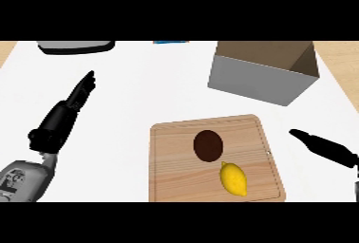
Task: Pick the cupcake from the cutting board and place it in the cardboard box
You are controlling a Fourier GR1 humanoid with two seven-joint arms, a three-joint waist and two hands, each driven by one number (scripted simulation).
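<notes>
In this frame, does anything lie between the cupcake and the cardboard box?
No. In the head view, the stretch from the cupcake up to the cardboard box holds only bare cutting board and white counter. The lemon lies on the cupcake's other side.

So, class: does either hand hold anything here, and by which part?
Nothing is held. The left hand and right hand are open; the cupcake lies on the cutting board.

The cutting board [210,190] is pale, grained wood, matt. The cardboard box [263,71] looks smooth and dull. The lemon [234,179] has a slight sheen.
</notes>
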